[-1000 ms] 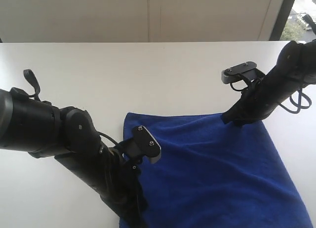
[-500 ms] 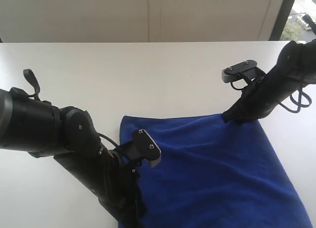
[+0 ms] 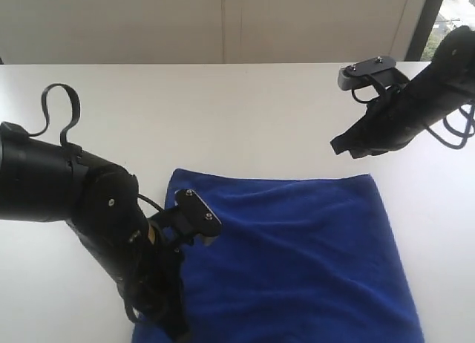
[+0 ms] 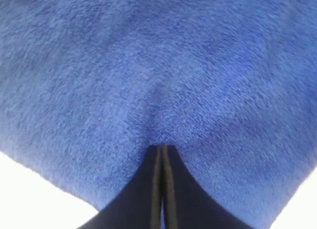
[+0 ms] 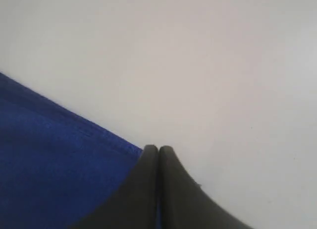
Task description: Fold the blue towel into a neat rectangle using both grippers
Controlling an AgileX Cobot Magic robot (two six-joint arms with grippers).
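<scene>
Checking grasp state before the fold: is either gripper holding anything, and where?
Left gripper looks pinched on the blue towel near its edge; cloth puckers at the shut tips. Right gripper is shut, holding nothing, clear of the towel.

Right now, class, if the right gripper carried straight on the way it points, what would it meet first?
Probably the white table, just beside the blue towel. The right gripper hangs clear of both, jaws shut. Depth is unclear, so it might catch the towel's edge instead.
</scene>
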